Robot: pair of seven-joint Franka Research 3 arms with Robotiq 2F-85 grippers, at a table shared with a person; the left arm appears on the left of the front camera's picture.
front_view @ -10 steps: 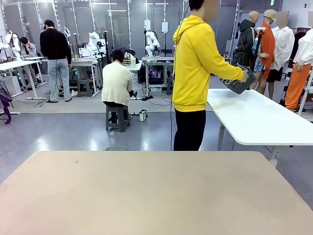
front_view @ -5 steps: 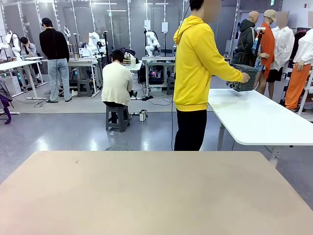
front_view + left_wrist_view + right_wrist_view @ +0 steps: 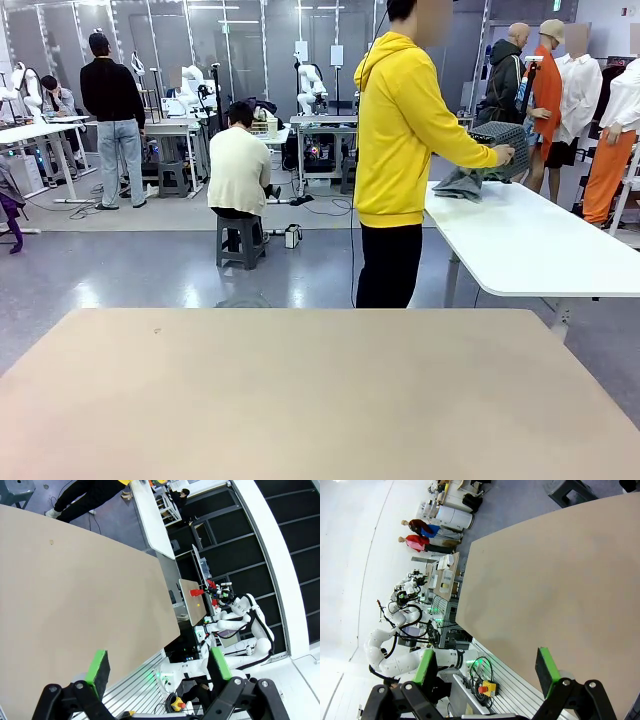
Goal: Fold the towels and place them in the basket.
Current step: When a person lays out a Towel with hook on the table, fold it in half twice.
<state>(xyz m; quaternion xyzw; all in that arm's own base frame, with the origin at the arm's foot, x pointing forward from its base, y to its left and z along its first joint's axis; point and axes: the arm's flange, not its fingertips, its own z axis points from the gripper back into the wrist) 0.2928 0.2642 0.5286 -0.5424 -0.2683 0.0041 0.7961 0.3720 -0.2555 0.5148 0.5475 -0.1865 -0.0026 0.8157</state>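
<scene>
the beige table (image 3: 300,400) is seen in the foreground of the front view, and a white side table (image 3: 540,240) is set well apart behind it to the right. a person in a yellow hoodie (image 3: 400,130) is turned toward that white table. the dark grey basket (image 3: 497,135) is held tipped above it by the person's hand (image 3: 505,155). a crumpled greyish-green towel (image 3: 458,184) is heaped on the white table just beside the basket. the left gripper (image 3: 159,666) and right gripper (image 3: 486,667) are held above the beige table, jaws spread wide, nothing gripped.
</scene>
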